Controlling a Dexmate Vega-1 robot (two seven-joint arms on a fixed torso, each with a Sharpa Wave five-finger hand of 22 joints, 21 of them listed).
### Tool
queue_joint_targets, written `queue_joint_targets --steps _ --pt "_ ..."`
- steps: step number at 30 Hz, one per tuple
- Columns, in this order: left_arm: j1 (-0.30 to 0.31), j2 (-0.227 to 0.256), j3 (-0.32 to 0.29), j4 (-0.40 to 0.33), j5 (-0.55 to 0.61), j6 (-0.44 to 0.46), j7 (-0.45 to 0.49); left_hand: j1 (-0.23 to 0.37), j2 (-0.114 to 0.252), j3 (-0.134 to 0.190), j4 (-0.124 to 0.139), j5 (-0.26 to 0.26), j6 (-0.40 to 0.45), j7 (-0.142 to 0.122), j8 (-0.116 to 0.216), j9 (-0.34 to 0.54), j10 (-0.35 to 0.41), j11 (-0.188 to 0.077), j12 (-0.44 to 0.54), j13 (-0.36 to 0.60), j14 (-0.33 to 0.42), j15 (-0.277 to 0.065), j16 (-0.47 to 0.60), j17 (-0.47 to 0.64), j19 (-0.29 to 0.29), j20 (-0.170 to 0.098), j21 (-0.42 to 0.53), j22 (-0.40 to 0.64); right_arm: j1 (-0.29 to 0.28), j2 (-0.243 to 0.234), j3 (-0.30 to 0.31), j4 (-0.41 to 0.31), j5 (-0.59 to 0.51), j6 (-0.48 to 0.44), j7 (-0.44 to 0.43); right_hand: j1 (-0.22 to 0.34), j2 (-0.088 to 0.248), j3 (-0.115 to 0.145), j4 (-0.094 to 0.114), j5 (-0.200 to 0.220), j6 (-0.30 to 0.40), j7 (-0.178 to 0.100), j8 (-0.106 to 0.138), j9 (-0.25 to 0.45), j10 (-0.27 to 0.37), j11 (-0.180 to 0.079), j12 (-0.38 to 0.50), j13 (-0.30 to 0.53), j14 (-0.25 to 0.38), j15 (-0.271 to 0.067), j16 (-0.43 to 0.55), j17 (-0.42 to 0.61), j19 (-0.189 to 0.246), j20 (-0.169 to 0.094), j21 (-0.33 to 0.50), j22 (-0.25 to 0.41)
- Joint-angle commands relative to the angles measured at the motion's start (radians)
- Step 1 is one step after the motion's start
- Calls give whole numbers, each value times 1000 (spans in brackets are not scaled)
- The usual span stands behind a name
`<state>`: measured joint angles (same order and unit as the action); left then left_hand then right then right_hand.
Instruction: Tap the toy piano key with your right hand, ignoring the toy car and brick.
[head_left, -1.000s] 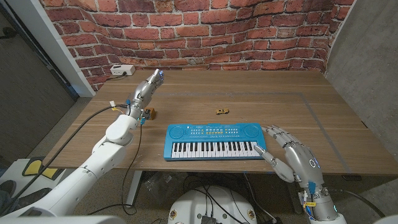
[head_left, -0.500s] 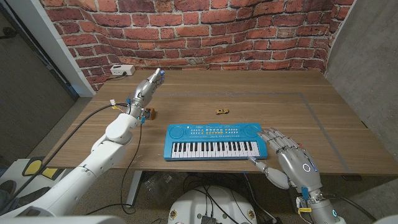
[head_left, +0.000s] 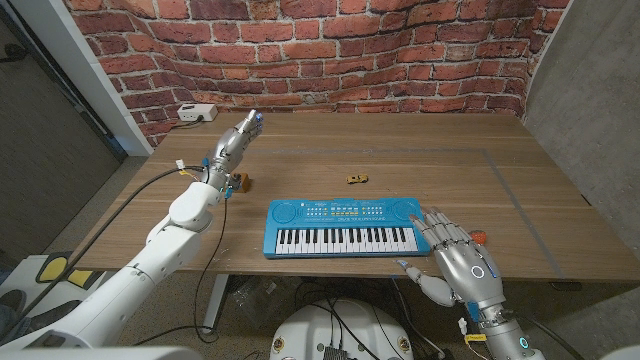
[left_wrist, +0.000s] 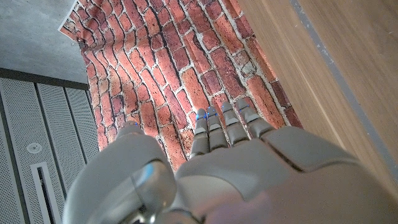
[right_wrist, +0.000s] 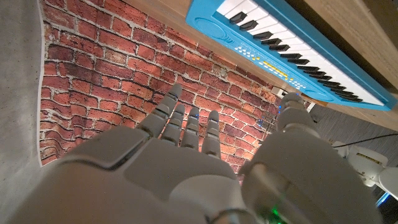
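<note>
My right hand (head_left: 460, 262) hovers at the right end of the toy piano (head_left: 343, 227), fingers (head_left: 436, 226) spread with nothing in them, their tips over the keyboard's right edge; whether any tip actually touches a key I cannot tell, since the back of the hand hides the contact. Just beyond that hand a small orange thing (head_left: 478, 237) peeks out, mostly covered, perhaps the brick, though too little shows to be sure. The toy piano, blue with white and black keys, lies flat near the front edge of the wooden surface (head_left: 430, 160), about the middle. A tiny toy car (head_left: 355, 179) sits behind it, well apart, too small to make out in detail. My left hand (head_left: 240, 136) reaches out over the far left of the surface, fingers straight and held close together, holding nothing. Beside my left forearm a small brownish block (head_left: 243, 182) rests on the surface, partly cut off by the arm. A white box (head_left: 196, 112) with a cable sits at the far left corner by the brick wall (head_left: 330, 50).
</note>
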<state>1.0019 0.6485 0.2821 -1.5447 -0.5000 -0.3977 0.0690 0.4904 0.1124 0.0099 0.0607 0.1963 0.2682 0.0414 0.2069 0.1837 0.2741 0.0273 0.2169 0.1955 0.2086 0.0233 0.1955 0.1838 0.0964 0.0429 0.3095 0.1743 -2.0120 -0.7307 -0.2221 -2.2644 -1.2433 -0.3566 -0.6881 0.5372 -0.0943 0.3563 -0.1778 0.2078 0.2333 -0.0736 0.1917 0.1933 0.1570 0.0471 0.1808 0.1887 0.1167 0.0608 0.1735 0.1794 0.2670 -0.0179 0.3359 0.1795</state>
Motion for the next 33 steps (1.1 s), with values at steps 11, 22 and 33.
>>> queue_joint_targets --steps 11,22,33 --pt "-10 -20 5 12 -2 -16 11 6 3 -2 4 -3 11 2 2 5 8 -1 1 2 13 0 1 2 8 -1 -6 5 19 -154 -65 -66 52 -165 217 41 -13 9 9 6 8 -22 10 5 -48 13 2 2 -37 33 0 5 -32 33 -26 4" --pt "-16 -19 9 -7 6 2 21 8 5 -1 3 -3 16 4 2 5 18 -9 3 2 19 -6 2 1 15 -8 -9 5 65 -187 -104 -103 76 -226 388 92 67 50 28 6 15 -80 8 0 -263 47 0 3 -263 94 -2 12 -232 67 -123 13" --pt "-10 -15 7 -16 -6 16 17 11 8 2 2 -3 25 4 4 5 24 -13 3 2 23 -10 2 1 18 -11 -13 5 80 -232 -115 -119 121 -239 430 150 113 89 13 0 -10 -86 5 -1 -306 50 6 4 -302 107 3 12 -273 81 -134 15"
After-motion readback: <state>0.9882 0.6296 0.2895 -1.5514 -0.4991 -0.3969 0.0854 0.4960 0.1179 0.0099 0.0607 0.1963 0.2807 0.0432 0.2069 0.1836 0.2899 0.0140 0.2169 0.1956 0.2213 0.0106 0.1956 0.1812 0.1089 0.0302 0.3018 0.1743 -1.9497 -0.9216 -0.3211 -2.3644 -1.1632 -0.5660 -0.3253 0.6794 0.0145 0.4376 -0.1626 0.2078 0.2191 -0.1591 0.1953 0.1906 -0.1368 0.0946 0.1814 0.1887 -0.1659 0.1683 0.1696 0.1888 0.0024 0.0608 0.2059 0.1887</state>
